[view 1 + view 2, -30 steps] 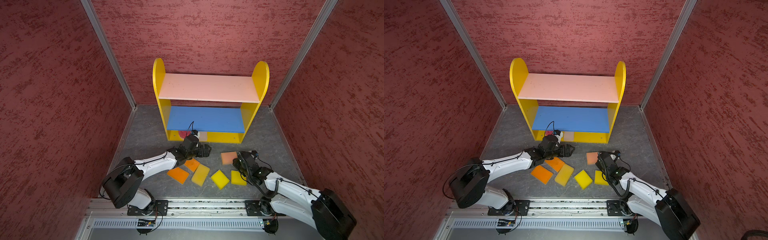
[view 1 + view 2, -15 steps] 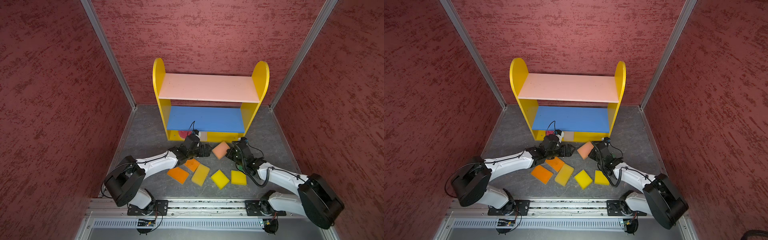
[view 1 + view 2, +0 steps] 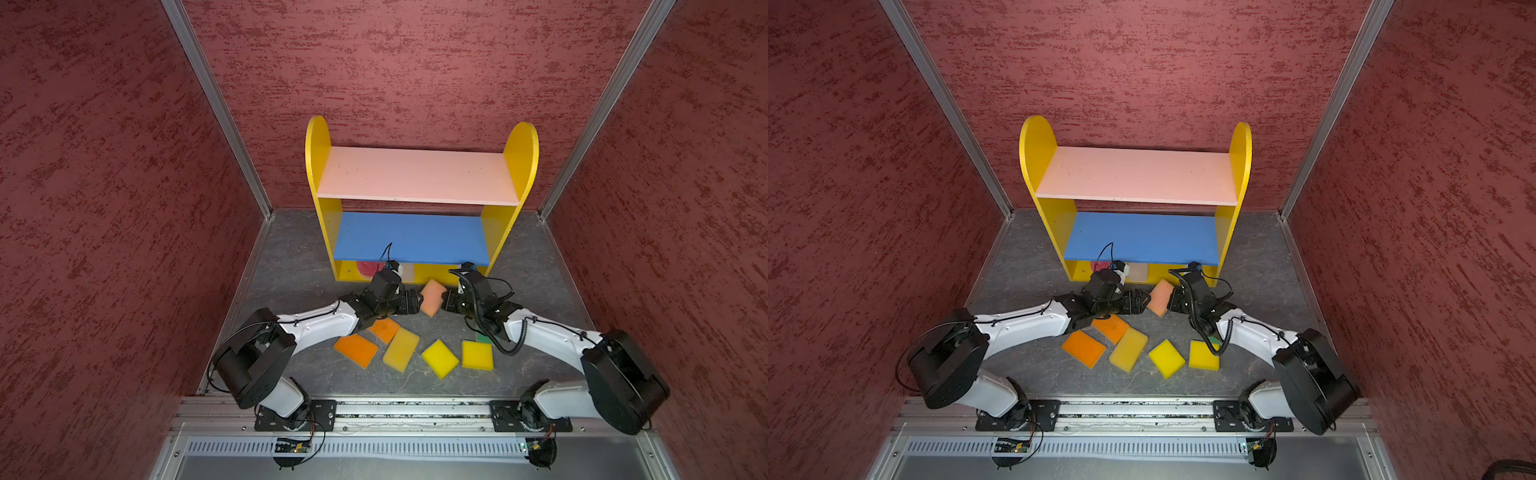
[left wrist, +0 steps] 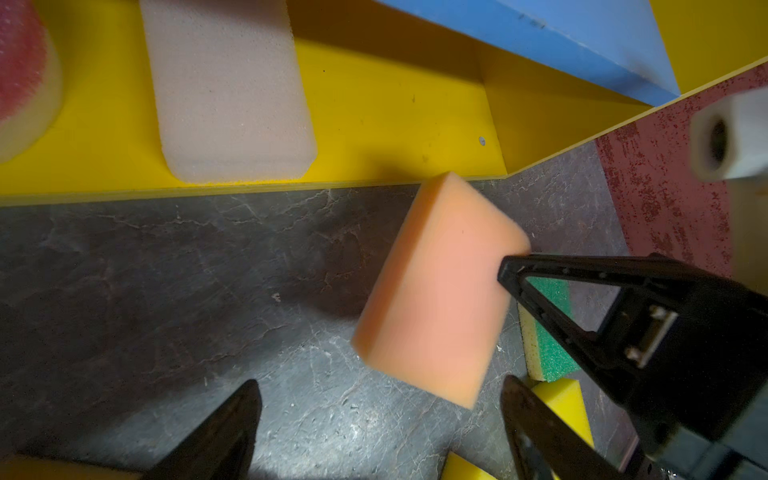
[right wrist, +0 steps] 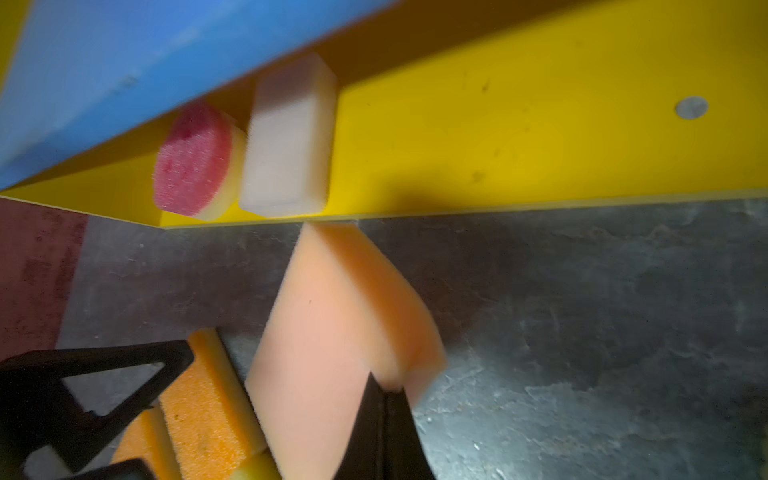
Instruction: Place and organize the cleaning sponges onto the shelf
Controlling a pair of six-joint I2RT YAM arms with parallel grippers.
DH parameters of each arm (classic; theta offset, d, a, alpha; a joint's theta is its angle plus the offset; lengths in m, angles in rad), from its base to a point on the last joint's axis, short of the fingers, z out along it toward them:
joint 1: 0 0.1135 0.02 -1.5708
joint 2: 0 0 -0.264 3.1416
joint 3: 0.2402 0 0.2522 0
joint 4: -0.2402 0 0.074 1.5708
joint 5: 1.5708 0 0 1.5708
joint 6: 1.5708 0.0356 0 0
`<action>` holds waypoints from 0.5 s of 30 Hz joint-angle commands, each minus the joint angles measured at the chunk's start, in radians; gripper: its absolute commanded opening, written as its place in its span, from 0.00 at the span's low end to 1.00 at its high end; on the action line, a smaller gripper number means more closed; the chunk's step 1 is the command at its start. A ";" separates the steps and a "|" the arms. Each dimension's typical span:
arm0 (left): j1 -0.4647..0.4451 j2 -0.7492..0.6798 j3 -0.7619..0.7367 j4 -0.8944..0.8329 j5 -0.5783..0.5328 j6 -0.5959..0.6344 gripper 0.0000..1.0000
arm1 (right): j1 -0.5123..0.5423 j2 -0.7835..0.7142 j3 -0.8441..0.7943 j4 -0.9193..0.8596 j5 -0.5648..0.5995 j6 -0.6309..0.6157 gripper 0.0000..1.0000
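Peach sponge point(image 3: 432, 297) is pinched by right fingers point(image 5: 384, 432); left fingers point(image 4: 224, 428) spread beside it.

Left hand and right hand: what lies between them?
The peach sponge, tilted, gripped at its edge by the shut right hand. The open left hand faces it from the other side. This shows in both top views.

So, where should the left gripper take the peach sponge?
Probably the free end of the peach sponge, pinched across its two broad faces, approached from where the left gripper hovers. The right gripper is shut on the opposite edge, and the flat slab is thinnest that way.
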State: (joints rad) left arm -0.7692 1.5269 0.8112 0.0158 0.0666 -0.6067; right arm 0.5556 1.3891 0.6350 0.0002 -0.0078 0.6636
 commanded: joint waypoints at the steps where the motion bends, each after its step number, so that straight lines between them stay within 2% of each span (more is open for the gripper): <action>1: -0.004 0.003 0.012 -0.003 -0.005 0.003 0.89 | -0.020 0.021 0.020 -0.063 -0.006 -0.011 0.21; 2: -0.004 0.003 0.014 -0.008 -0.009 0.006 0.90 | -0.023 0.017 0.017 -0.055 -0.010 -0.006 0.31; 4: -0.004 0.000 0.013 -0.016 -0.020 0.009 0.90 | -0.026 0.001 0.013 -0.045 -0.008 0.002 0.41; 9: 0.003 0.000 -0.003 -0.008 -0.024 0.005 0.92 | -0.027 -0.037 -0.025 0.004 -0.063 0.018 0.44; 13: 0.006 0.041 0.013 -0.006 -0.003 0.008 0.91 | -0.014 -0.098 -0.100 0.049 -0.094 0.120 0.45; 15: 0.007 0.058 0.019 0.010 0.005 0.008 0.87 | 0.008 -0.146 -0.145 0.064 -0.075 0.175 0.41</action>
State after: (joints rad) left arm -0.7670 1.5543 0.8112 0.0166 0.0566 -0.6106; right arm 0.5468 1.2949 0.5354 0.0246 -0.0700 0.7448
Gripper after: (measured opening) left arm 0.881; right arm 0.426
